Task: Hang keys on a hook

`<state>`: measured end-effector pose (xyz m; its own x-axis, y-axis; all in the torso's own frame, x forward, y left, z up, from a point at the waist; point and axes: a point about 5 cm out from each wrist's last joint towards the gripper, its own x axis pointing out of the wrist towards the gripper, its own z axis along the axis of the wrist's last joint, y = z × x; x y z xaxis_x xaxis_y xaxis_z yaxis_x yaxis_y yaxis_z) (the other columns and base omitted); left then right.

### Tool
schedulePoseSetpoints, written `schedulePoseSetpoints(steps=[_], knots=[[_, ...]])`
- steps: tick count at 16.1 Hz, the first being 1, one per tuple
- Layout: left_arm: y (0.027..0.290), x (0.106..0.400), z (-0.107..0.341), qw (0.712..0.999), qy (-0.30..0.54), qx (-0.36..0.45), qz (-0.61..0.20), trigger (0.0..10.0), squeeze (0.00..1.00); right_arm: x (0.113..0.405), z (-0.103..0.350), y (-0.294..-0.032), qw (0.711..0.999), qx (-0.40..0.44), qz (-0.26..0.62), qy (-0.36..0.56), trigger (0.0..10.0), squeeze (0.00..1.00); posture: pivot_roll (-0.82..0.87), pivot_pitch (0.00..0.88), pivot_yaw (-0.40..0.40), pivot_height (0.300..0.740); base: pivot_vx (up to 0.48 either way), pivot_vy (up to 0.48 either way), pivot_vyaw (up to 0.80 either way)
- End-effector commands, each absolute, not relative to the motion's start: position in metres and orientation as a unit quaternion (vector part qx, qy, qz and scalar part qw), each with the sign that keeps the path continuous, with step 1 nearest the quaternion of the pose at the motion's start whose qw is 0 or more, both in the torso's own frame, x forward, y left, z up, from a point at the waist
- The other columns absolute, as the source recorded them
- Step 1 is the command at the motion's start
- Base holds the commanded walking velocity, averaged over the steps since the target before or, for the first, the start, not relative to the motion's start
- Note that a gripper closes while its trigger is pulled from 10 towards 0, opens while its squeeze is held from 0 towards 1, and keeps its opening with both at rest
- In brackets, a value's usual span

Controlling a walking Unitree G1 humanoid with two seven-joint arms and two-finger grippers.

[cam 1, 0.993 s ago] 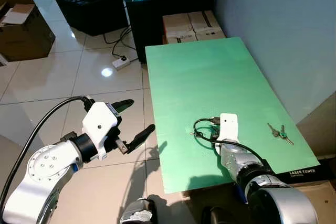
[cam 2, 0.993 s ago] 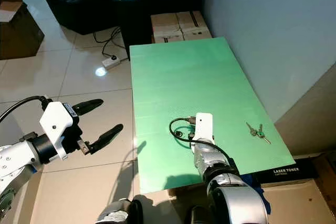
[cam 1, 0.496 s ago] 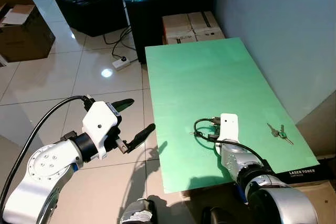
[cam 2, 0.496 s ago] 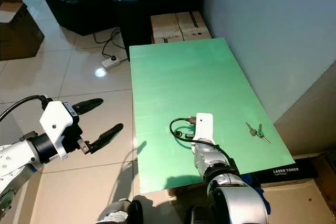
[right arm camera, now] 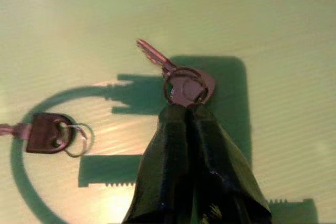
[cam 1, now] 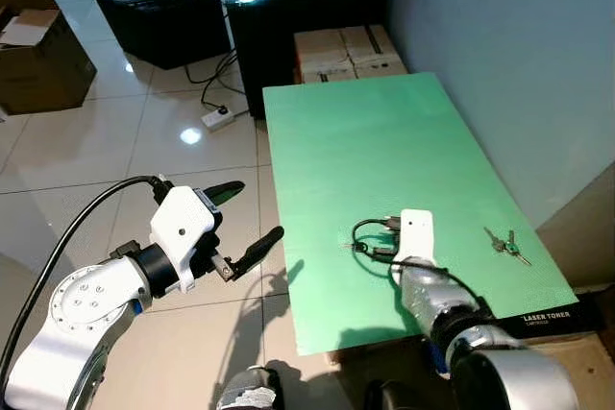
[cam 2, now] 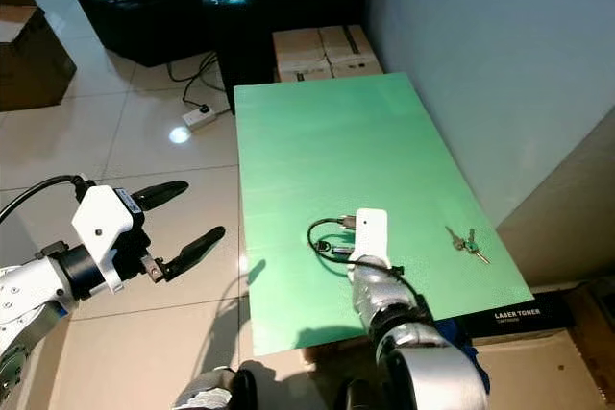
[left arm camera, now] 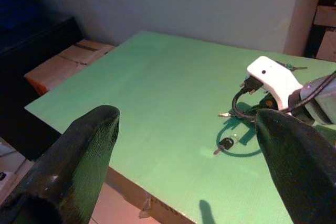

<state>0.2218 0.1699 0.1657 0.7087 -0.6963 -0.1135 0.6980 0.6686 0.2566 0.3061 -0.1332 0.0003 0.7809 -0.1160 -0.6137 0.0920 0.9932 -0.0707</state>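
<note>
My right gripper (right arm camera: 184, 109) pinches the silver key (right arm camera: 176, 77) at its head, blade pointing away; left gripper (cam 1: 245, 223) open off desk (cam 1: 365, 141).

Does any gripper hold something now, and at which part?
Right gripper pinches a key by its head. Left gripper is open, holding nothing.
</note>
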Motion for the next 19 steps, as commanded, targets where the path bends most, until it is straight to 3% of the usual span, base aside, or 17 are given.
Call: schedulePoseSetpoints(steps=[1, 2, 3, 4, 5, 9, 12, 19], knots=[[0.176, 0.223, 0.168, 0.918, 0.0, 0.148, -0.369, 10.0, 0.0, 0.311, 0.008, -0.132, 0.954, -0.02, -0.065, 0.291, 10.0, 0.0, 0.2, 0.099, 0.057, 0.74, 0.0, 0.0, 0.0], [0.176, 0.223, 0.168, 0.918, 0.0, 0.149, -0.368, 10.0, 0.0, 0.313, 0.011, -0.134, 0.958, -0.029, -0.069, 0.278, 10.0, 0.0, 0.2, 0.104, 0.06, 0.74, 0.0, 0.0, 0.0], [0.178, 0.223, 0.169, 0.917, 0.001, 0.149, -0.369, 10.0, 0.0, 0.316, 0.014, -0.136, 0.96, -0.031, -0.073, 0.27, 10.0, 0.36, 0.2, 0.111, 0.061, 0.74, 0.0, 0.0, 0.0], [0.178, 0.223, 0.169, 0.917, 0.002, 0.15, -0.369, 10.0, 0.0, 0.317, 0.015, -0.137, 0.96, -0.028, -0.073, 0.268, 10.0, 0.36, 0.2, 0.111, 0.061, 0.74, 0.0, 0.0, 0.0], [0.178, 0.223, 0.169, 0.917, 0.001, 0.15, -0.369, 10.0, 0.0, 0.317, 0.016, -0.138, 0.961, -0.022, -0.074, 0.266, 10.0, 1.0, 0.2, 0.108, 0.063, 0.74, 0.0, 0.0, 0.0], [0.178, 0.222, 0.169, 0.917, 0.0, 0.15, -0.37, 10.0, 0.0, 0.323, 0.024, -0.156, 0.969, -0.013, -0.071, 0.238, 10.0, 1.0, 0.21, 0.112, 0.07, 0.74, 0.0, 0.0, 0.0], [0.18, 0.222, 0.171, 0.918, -0.001, 0.153, -0.366, 10.0, 0.0, 0.332, 0.038, -0.185, 0.977, -0.019, -0.054, 0.208, 10.0, 1.0, 0.22, 0.124, 0.074, 0.74, 0.0, 0.0, 0.0], [0.181, 0.221, 0.173, 0.917, 0.0, 0.154, -0.367, 10.0, 0.0, 0.328, 0.037, -0.19, 0.967, -0.08, 0.116, 0.214, 10.0, 1.0, 0.23, 0.136, 0.079, 0.74, 0.0, 0.0, 0.0]])
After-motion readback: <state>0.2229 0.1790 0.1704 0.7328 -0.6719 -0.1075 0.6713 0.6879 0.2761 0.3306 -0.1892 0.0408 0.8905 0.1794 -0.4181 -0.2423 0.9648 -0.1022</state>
